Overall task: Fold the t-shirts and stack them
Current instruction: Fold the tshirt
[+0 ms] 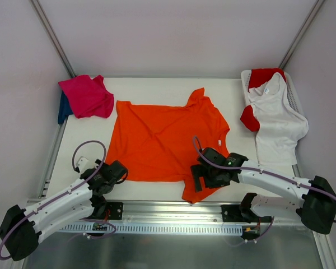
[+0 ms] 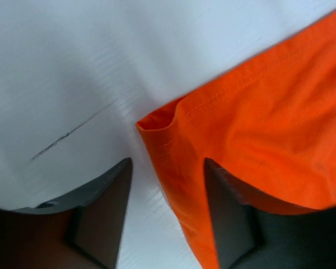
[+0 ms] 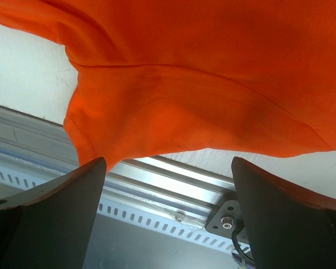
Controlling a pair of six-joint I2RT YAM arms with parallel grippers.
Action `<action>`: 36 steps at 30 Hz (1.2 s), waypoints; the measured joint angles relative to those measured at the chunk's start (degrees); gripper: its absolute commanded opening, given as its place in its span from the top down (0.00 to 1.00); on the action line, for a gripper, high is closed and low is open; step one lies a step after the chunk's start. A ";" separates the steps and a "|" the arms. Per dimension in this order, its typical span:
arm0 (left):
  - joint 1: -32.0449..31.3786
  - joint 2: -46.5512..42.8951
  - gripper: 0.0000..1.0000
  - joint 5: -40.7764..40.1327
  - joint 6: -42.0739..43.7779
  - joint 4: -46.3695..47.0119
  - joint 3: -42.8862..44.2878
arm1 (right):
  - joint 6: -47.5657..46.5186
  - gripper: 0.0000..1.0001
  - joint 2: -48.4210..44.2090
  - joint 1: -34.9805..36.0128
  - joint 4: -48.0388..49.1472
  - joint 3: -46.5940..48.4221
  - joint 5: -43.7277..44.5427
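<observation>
Wrinkled orange t-shirt (image 1: 157, 140); left jaws closing astride its stitched hem corner, right jaws released over its sleeve

Orange t-shirt (image 1: 165, 140): bright, spread flat, lightly wrinkled; hem corner between left gripper (image 2: 168, 168) parted jaws; near fold just ahead of right gripper (image 3: 168, 168) wide jaws | magenta-pink t-shirt (image 1: 87, 96): crumpled on dark blue t-shirt (image 1: 63, 110), well beyond left jaws | white t-shirt (image 1: 277, 119), red t-shirt (image 1: 265, 75): draped together, well beyond right jaws
</observation>
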 measured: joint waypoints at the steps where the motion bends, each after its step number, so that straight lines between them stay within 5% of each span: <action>1: 0.00 0.13 0.57 0.00 0.11 0.55 -0.17 | 0.00 0.00 0.15 0.00 -0.02 0.11 -0.02; 2: 0.00 0.44 0.71 0.11 -0.02 0.98 -0.22 | 0.00 0.01 0.24 0.00 0.02 0.15 -0.02; 8: 0.90 4.22 1.00 0.55 0.00 2.99 -0.39 | -0.09 0.01 -0.79 -0.28 -0.15 0.15 -0.96; 17: 1.62 4.00 1.00 0.59 1.73 4.68 -0.46 | 0.00 0.01 -15.34 -1.09 -3.30 0.26 -0.52; 28: 1.62 0.37 1.00 0.61 5.38 7.43 -2.43 | 7.91 0.00 -30.03 -2.69 -5.27 -10.88 -13.00; 36: 1.62 -0.48 1.00 1.51 8.92 10.03 -2.93 | 16.11 0.01 -25.57 -2.78 0.52 -19.28 -14.49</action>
